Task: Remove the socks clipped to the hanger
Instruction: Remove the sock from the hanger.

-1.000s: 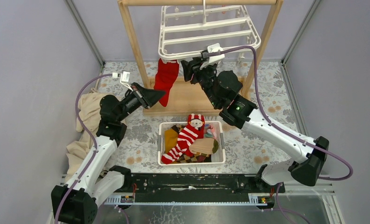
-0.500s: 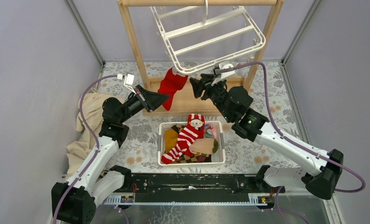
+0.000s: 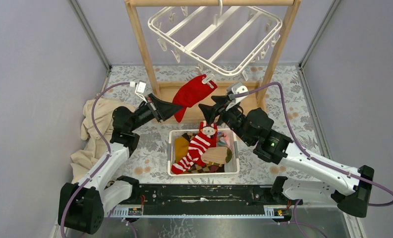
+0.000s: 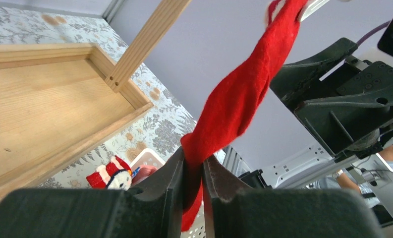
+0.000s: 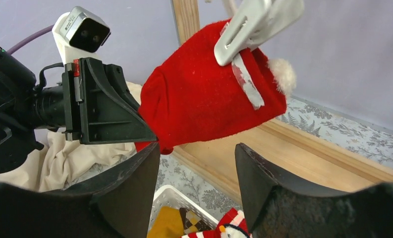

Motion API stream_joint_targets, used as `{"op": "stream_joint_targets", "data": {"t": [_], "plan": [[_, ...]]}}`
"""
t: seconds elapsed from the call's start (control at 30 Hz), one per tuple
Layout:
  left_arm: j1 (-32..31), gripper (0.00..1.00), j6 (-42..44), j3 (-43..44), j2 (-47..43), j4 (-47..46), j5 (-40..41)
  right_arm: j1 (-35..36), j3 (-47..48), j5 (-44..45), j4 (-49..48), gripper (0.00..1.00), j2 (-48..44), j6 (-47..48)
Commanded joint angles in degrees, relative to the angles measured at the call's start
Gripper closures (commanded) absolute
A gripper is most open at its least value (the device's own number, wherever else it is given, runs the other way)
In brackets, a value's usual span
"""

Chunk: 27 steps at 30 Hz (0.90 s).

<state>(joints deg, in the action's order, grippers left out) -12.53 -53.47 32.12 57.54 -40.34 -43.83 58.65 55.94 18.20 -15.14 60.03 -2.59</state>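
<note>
The red sock (image 3: 194, 91) is hanging from one white clip (image 3: 208, 78) at the low corner of the hanger (image 3: 184, 49), which is tilting under the top bar of the wooden rack (image 3: 140, 44) in the upper middle of the top view. The sock is stretching down and to the left, pulled taut.

The left tool (image 3: 177, 106) is pinching the sock's lower end. In the left wrist view its tool (image 4: 193, 166) is clamping the twisted red cloth (image 4: 244, 94) between nearly closed fingers.

The right tool (image 3: 207, 110) is hovering just right of the sock, over the far edge of the white basket (image 3: 170, 153). In the right wrist view that tool (image 5: 196, 153) is standing open, fingers spread wide below the sock (image 5: 204, 99) and clip (image 5: 253, 25), touching neither.

A red-white striped sock (image 3: 196, 146) is lying on other socks in the basket at the centre of the flowered desk (image 3: 283, 99).
</note>
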Motion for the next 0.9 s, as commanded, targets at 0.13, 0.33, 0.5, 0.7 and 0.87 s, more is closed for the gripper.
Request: {"op": "stream_joint_targets", "data": {"t": [0.13,0.33,0.5,0.7,0.87], "plan": [[0.5,0.77,-1.8,2.6,1.4,-6.9,-4.1,0.4,-3.1,0.4,-1.6,0.34,-9.0,-1.0],[0.5,0.77,-2.5,3.3,2.4,-7.5,-4.1,0.4,-6.0,-1.2,-1.6,0.33,-15.9,-3.3],[0.4,0.77,-3.0,4.4,3.5,-7.8,-4.3,0.4,-6.9,-1.1,-1.9,0.32,-19.0,-4.0],[0.2,0.77,-2.3,6.8,4.8,-5.9,-4.4,0.4,-7.8,-0.4,-6.2,0.32,-17.3,-4.1],[-0.4,0.77,-0.7,7.7,4.4,-3.2,-3.8,0.4,-7.4,0.0,-11.1,0.33,-12.9,-4.5]]}}
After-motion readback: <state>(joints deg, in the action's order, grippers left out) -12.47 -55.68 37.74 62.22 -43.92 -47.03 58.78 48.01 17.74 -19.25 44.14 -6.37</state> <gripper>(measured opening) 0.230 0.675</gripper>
